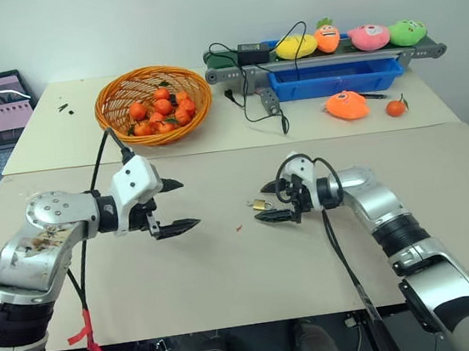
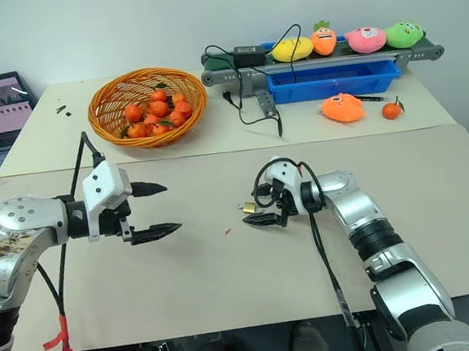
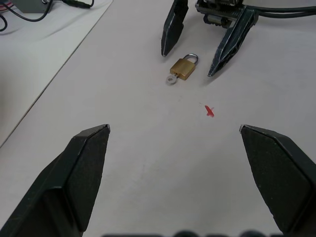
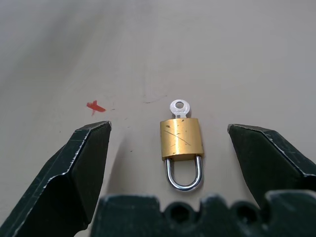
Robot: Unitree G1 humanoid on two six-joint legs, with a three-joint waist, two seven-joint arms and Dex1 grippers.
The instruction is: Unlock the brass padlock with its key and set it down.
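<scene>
1. The brass padlock (image 4: 181, 138) lies flat on the beige table (image 1: 231, 287), just right of centre in the head views. In my right wrist view it sits just below the middle of the frame. Its key (image 4: 179, 107) is already in the bottom of the body, and the silvery shackle points back toward my wrist.

2. My right gripper (image 1: 272, 202) has its fingers wide apart with nothing in them. They stand either side of the lock without touching it. My left gripper (image 1: 176, 206) is also spread and empty, hanging well to the left of centre in the head views and facing the lock across bare table.

3. The step in hand, as I judge it, is the first pickup. I should close the right fingers on the flat sides of the gold body, not on the shackle or the key. That keeps the key head free for the other hand.

4. The lock is small and lies flat, so my tips must come down close to the table before closing. Otherwise they may skate over it or flick it away.

5. I should centre the body between the tips first. It looks slightly nearer the right finger in the wrist view.

6. Once it is lifted, the left fingers can pinch the key head and turn it.

7. The small red mark (image 4: 95, 106) on the table is no concern.
</scene>
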